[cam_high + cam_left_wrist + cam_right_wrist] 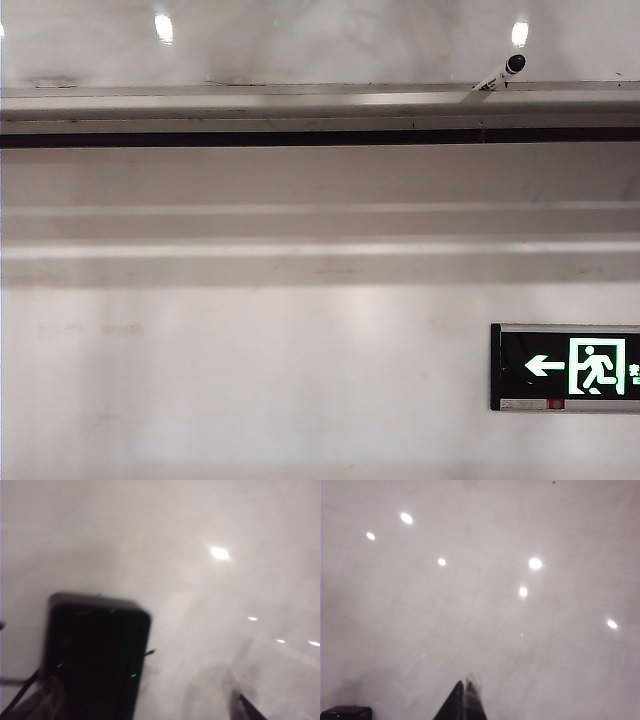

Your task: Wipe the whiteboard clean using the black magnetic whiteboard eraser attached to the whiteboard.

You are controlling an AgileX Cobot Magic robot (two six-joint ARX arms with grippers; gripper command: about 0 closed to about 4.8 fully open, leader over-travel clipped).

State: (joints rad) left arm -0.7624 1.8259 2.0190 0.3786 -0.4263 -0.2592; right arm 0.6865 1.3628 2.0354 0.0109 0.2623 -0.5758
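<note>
Two grippers: left gripper (150, 700) jaws wide beside eraser (95, 655); right gripper (465, 690) jaws closed, empty.

Glossy white whiteboard panel (485, 610) shows grey smears and bright white round light spots; black rectangular eraser block (95, 655) on it carries tiny green glints. Dark, near-black right gripper (465, 700) (left gripper fingertip (245, 707) equally dark). Black exit sign with green-white arrow and figure (565, 366), grey frame, on off-white wall.

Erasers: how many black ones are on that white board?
1. The black eraser clings to the whiteboard by the open left hand; the shut right hand points at bare board nearby. Others may lie out of view.
</note>
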